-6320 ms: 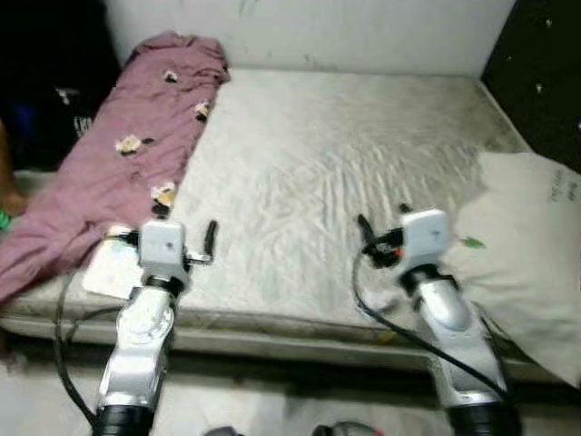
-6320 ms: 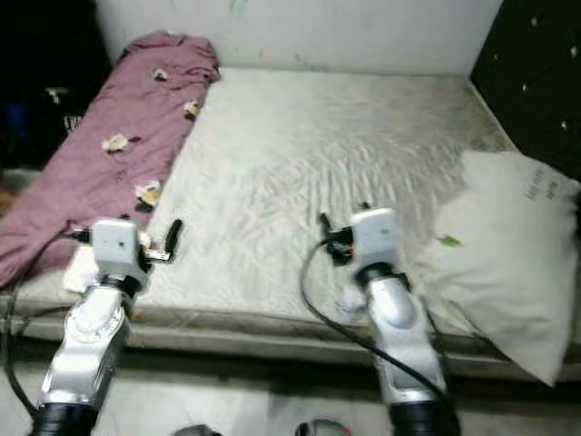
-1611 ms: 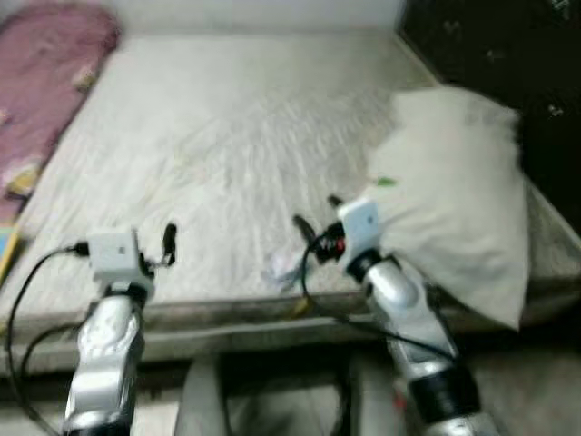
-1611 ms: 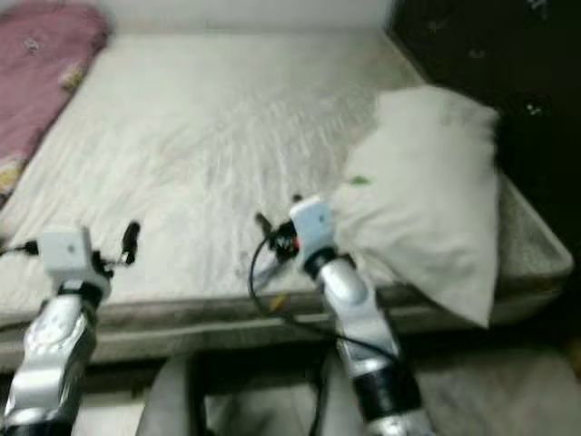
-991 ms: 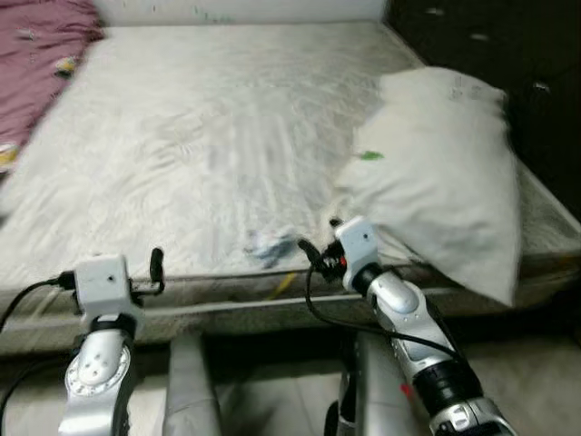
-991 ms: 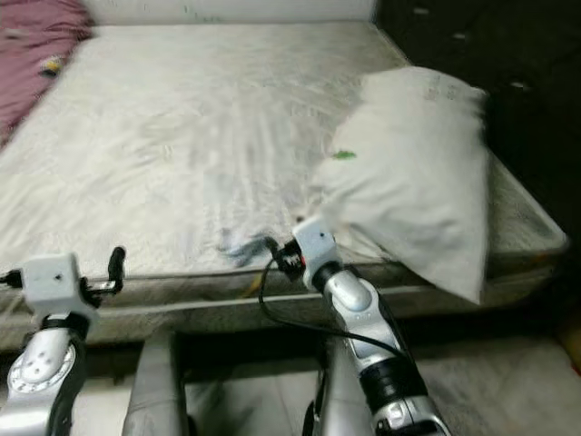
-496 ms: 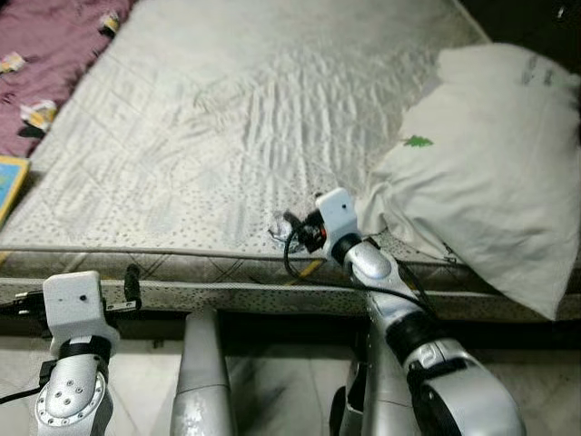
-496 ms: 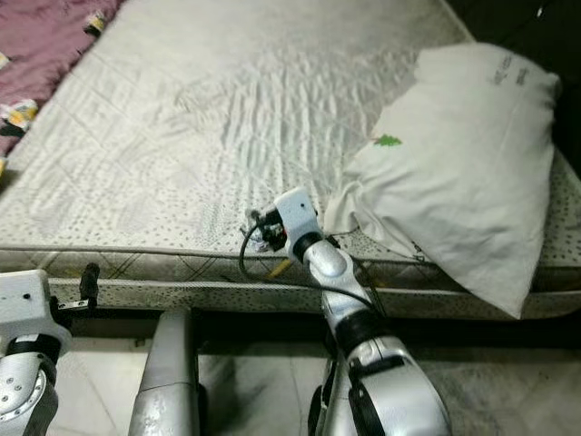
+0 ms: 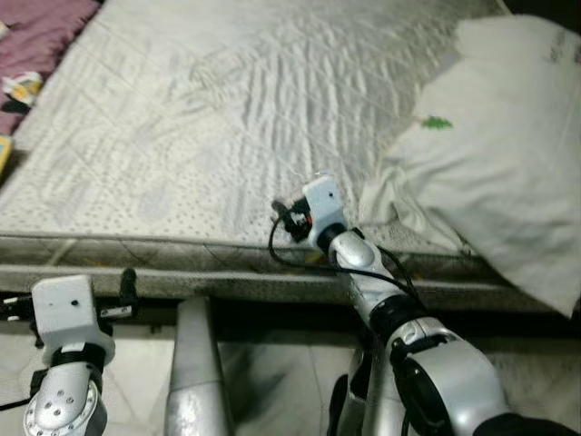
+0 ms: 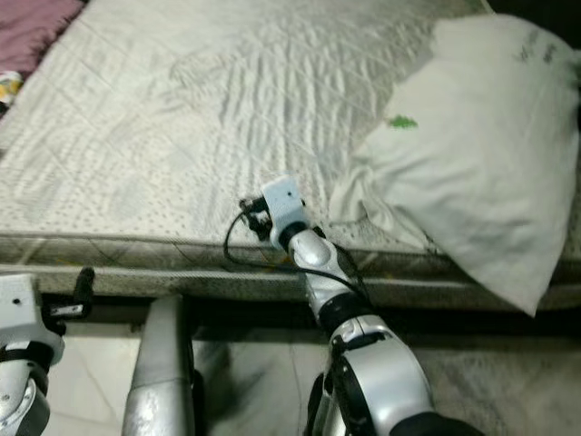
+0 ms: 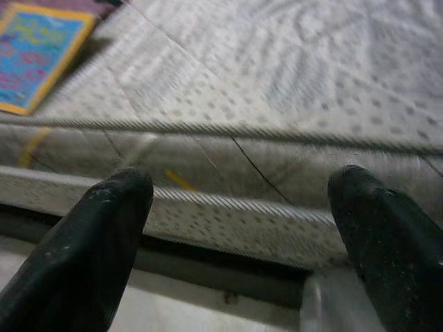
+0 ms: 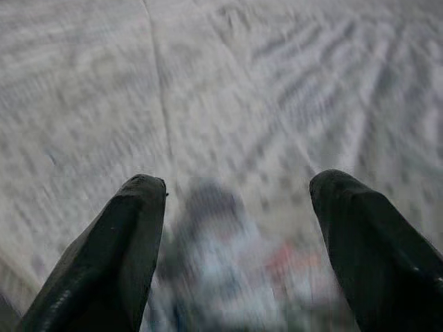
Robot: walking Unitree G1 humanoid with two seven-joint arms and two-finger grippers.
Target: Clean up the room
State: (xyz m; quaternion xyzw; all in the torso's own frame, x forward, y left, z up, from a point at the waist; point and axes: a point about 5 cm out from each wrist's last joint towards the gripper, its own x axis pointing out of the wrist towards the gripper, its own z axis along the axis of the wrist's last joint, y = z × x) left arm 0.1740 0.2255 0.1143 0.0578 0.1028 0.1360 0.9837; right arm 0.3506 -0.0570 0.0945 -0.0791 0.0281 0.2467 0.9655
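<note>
I hold the right claw [image 12: 235,228] spread over crumpled litter [image 12: 221,277] at the mattress [image 9: 227,109] front edge; left claw [image 11: 235,228] gapes idle below.

Pillow [image 9: 490,173] on mattress [image 9: 209,118], right side.

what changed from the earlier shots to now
The right gripper has reached forward to the mattress edge, its open fingers now around a small crumpled wrapper. The left gripper has dropped below the bed's edge. Pillow and wrapper stayed put.
</note>
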